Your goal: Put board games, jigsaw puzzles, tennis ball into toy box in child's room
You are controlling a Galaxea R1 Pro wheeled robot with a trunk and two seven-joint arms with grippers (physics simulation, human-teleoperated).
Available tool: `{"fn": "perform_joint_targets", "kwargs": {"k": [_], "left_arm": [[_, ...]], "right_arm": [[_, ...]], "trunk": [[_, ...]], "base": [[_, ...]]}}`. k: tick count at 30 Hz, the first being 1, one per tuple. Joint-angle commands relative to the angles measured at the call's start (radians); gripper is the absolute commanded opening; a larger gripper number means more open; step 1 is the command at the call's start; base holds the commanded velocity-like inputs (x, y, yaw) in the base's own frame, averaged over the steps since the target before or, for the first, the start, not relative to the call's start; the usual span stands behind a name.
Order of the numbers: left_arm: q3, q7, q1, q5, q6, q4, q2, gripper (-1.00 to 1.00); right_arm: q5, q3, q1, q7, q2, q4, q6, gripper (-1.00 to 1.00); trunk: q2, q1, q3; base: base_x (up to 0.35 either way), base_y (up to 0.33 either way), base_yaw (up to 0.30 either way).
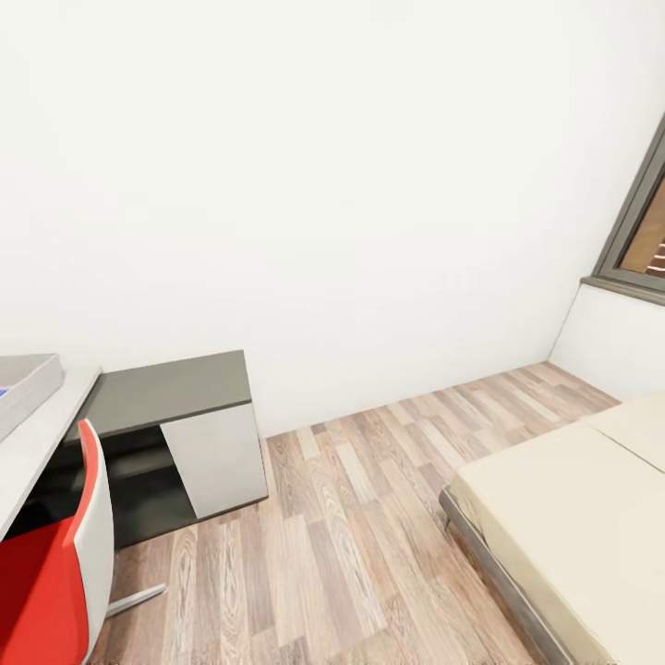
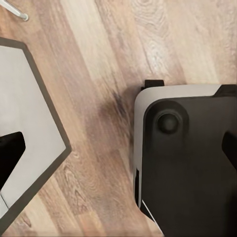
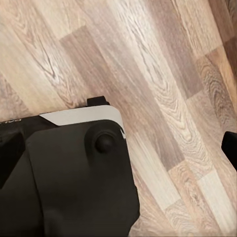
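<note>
The toy box (image 1: pixel 28 383) and cream bed (image 1: pixel 573 499) are cut off at the edges; I cannot tell either gripper's finger state.

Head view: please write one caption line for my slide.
Child's room: toy box on table, red chair, bed.

Robot base (image 2: pixel 190 168) in left wrist view: matte black cover w/ rounded corners, light grey rim along its edge, round black knob (image 2: pixel 168 122) near one corner. Right wrist view: same black cover, grey edge strip, round knob.
</note>
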Motion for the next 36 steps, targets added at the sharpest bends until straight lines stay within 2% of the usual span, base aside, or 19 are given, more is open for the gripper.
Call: {"fn": "perform_joint_targets", "kwargs": {"k": [1, 17, 23, 30, 36], "left_arm": [[0.005, 0.002, -0.001, -0.006, -0.004, 0.001, 0.000, 1.00], [0.003, 0.002, 0.006, -0.015, -0.003, 0.003, -0.001, 1.00], [0.003, 0.002, 0.007, -0.016, -0.002, 0.003, -0.003, 1.00], [0.003, 0.002, 0.019, -0.016, -0.005, 0.006, -0.004, 1.00], [0.003, 0.002, 0.027, -0.016, -0.006, 0.006, -0.007, 1.00]], "right_arm": [[-0.010, 0.007, -0.001, -0.003, 0.000, 0.000, -0.005, 1.00], [-0.013, 0.007, 0.015, -0.003, -0.004, 0.000, -0.025, 1.00], [-0.013, 0.006, 0.040, -0.003, -0.005, 0.000, -0.038, 1.00], [-0.017, 0.007, 0.077, -0.003, -0.032, 0.001, -0.103, 1.00], [-0.020, 0.007, 0.108, -0.003, -0.038, 0.008, -0.124, 1.00]], "trunk": [[-0.002, 0.001, -0.004], [-0.002, 0.001, -0.010], [-0.002, 0.001, -0.010], [-0.002, 0.001, -0.010], [-0.002, 0.001, -0.010]], "base": [[0.000, 0.000, 0.000], [0.000, 0.000, 0.000], [0.000, 0.000, 0.000], [0.000, 0.000, 0.000], [0.000, 0.000, 0.000]]}}
